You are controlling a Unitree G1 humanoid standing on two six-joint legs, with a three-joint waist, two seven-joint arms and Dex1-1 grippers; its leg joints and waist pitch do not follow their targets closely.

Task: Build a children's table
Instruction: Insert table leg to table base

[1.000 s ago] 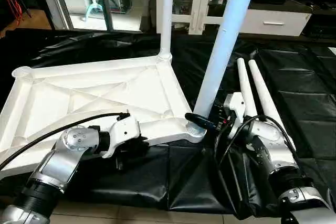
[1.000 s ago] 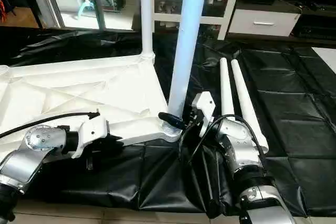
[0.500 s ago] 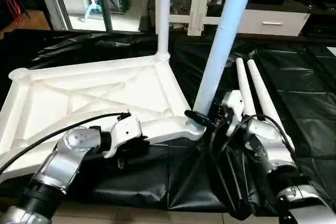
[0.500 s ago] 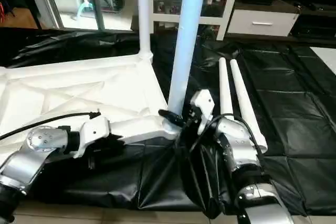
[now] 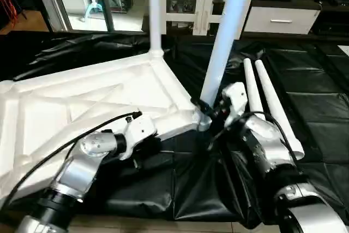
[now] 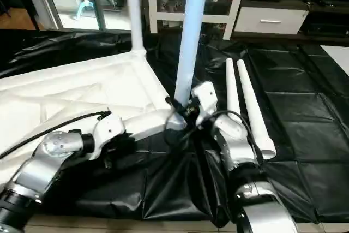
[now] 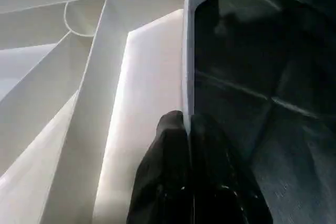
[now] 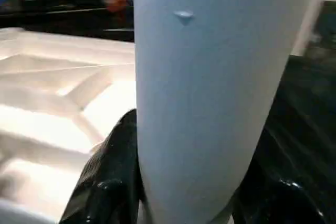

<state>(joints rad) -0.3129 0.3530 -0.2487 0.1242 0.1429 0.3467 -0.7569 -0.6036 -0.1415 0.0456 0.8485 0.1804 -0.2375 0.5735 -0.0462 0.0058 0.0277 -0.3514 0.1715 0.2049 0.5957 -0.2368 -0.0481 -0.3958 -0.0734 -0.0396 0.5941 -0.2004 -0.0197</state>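
The children's table lies as parts on a black sheet. Its white tabletop [image 5: 82, 96] rests underside up, showing X-shaped ribs. One white leg [image 5: 155, 9] stands upright in the far corner socket. A second leg [image 5: 224, 39] leans slightly, its base at the near right corner socket [image 5: 200, 120]. My right gripper [image 5: 209, 109] is shut on this leg just above the socket, one black finger [image 8: 107, 182] on each side of the tube. My left gripper [image 5: 146, 147] is shut on the tabletop's near rim [image 7: 187, 51], pinching it between its fingertips [image 7: 173, 129].
Two loose white legs [image 5: 267, 99] lie side by side on the black sheet [image 5: 319, 113] to the right. The sheet is bunched into folds [image 5: 191, 173] under the near corner. A white cabinet [image 5: 278, 20] and glass doors stand behind.
The camera has shifted. The black sheet under the near right corner has puckered into folds, and my right arm has pushed in closer to the socket with the leg. Both grips are unchanged.
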